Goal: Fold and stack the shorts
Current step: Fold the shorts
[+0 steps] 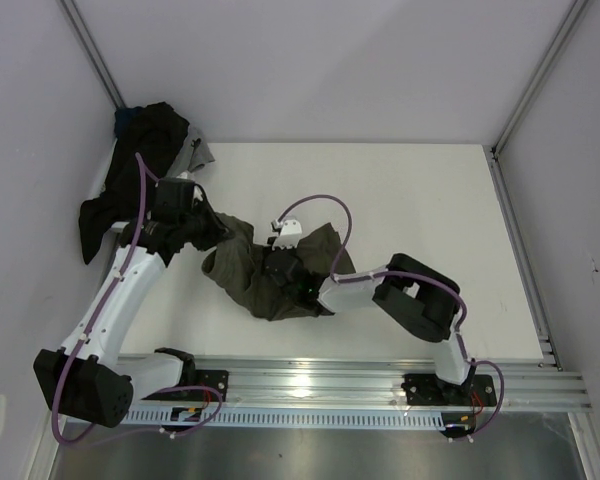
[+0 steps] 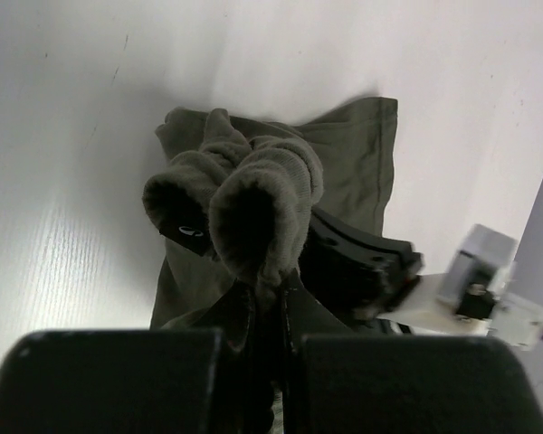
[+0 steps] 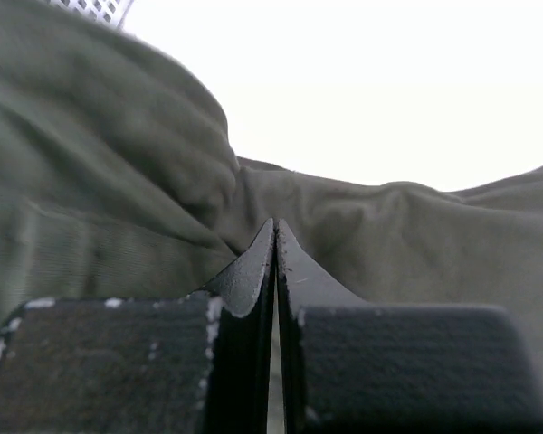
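The olive-green shorts [image 1: 270, 270] lie crumpled on the white table, mid-left. My left gripper [image 1: 202, 232] is shut on a bunched edge of the olive shorts [image 2: 258, 194] and holds that fold lifted off the table; in the left wrist view, cloth sits between the fingers of the left gripper [image 2: 270, 294]. My right gripper [image 1: 292, 278] rests on the middle of the same pair. In its wrist view the right gripper [image 3: 275, 228] is shut, tips against the olive cloth [image 3: 118, 181], with nothing seen between the fingers. The black shorts [image 1: 155, 130] are heaped in the far left corner.
More dark cloth [image 1: 95, 225] hangs down at the table's left edge beside the left arm. A grey flap [image 1: 202, 152] pokes out by the black heap. Aluminium rails [image 1: 520, 260] border the table on the right and along the front [image 1: 330, 380].
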`<action>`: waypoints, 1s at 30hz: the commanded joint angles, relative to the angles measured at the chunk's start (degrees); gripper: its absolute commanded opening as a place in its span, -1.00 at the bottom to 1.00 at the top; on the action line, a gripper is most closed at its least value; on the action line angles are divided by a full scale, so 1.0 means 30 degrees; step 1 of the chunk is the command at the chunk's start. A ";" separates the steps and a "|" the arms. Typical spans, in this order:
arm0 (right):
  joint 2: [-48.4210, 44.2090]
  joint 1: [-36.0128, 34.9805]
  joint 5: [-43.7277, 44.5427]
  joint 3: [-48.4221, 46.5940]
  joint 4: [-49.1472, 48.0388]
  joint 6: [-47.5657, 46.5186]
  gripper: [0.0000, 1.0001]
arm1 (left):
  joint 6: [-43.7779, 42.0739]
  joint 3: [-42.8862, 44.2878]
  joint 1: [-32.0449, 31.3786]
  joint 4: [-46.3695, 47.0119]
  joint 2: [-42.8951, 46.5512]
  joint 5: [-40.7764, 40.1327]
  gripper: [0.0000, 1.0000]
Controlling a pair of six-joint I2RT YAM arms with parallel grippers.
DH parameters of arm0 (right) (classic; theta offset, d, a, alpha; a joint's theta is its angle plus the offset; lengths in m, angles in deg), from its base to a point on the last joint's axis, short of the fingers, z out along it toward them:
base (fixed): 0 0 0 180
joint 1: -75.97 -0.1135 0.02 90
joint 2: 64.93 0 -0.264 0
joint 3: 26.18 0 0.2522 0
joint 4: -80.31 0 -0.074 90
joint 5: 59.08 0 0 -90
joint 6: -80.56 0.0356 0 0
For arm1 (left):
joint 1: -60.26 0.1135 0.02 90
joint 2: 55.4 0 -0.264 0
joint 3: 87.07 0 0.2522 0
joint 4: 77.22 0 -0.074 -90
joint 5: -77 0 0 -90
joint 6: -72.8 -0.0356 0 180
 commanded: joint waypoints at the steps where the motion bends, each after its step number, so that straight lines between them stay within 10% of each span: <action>1: -0.2393 0.0463 -0.0569 -0.0366 0.2967 0.1379 -1.00 | -0.0376 0.0028 -0.0092 0.0278 0.0371 -0.0233 -1.00; 16: -1.1065 0.7724 -1.0232 0.5255 1.3338 0.2025 -0.99 | -0.2016 0.1228 -0.0384 -0.0571 -0.0654 -0.1462 -1.00; 30: -1.1480 0.8520 -1.1790 0.8947 1.2266 0.2812 -1.00 | -0.1577 0.3072 -0.2933 -0.0952 -0.2439 -0.3865 -1.00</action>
